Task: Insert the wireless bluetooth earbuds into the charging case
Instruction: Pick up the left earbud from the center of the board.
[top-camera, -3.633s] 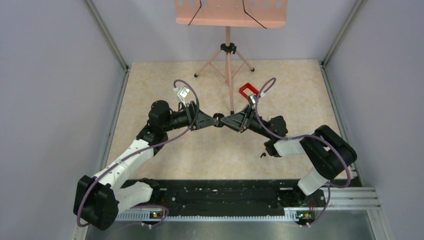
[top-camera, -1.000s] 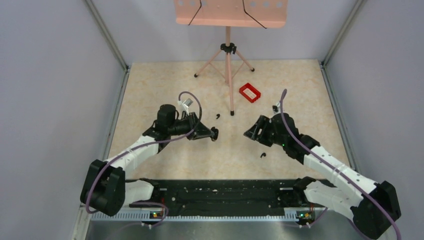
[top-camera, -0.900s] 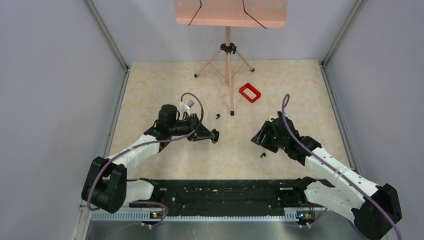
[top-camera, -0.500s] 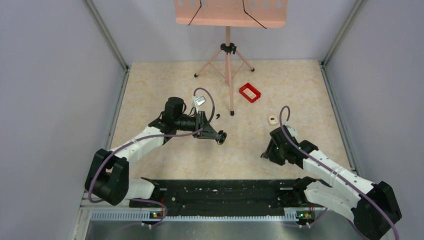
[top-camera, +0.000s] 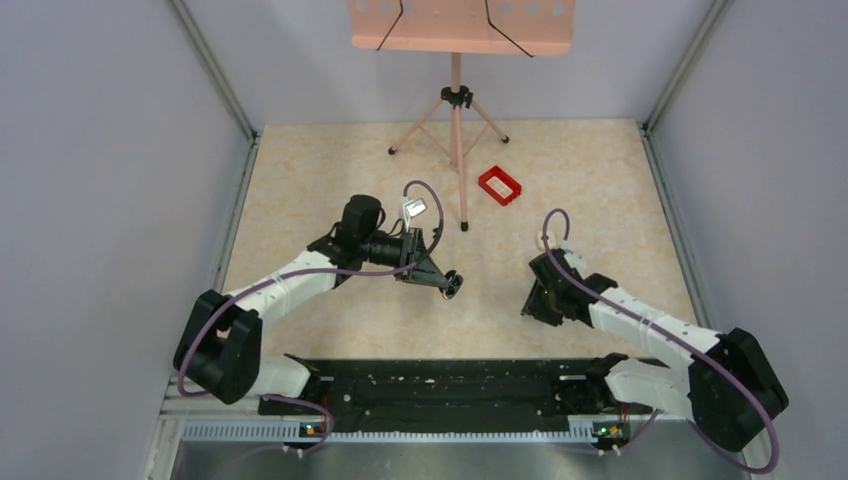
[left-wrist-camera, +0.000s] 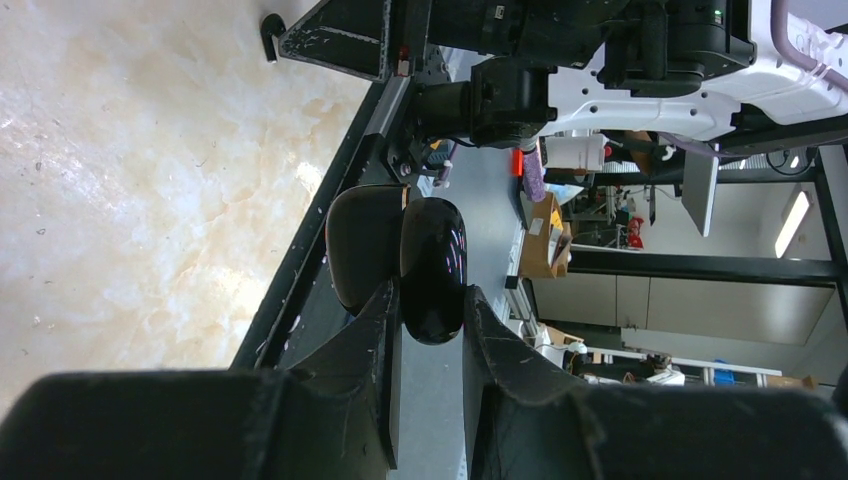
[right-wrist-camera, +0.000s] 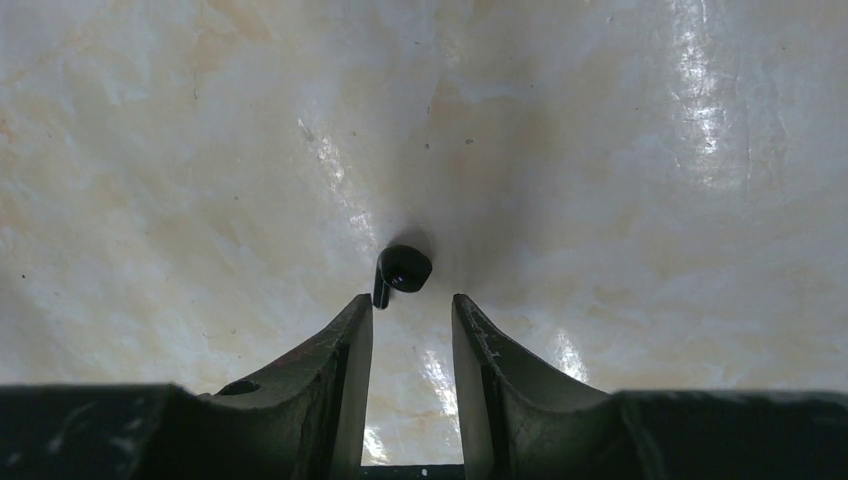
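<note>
Right gripper (right-wrist-camera: 410, 305) has dropped over an earbud (right-wrist-camera: 403, 268) on the table (right-wrist-camera: 600, 150), jaws spread, tips just short of it. Left gripper (left-wrist-camera: 430, 295) pinches the open case (left-wrist-camera: 432, 255) aloft. Insertion looks not yet begun.

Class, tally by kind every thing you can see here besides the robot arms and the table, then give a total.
earbud: 2
case: 1
red tray: 1
stand: 1
round whitish thing: 1
Total: 6
</note>
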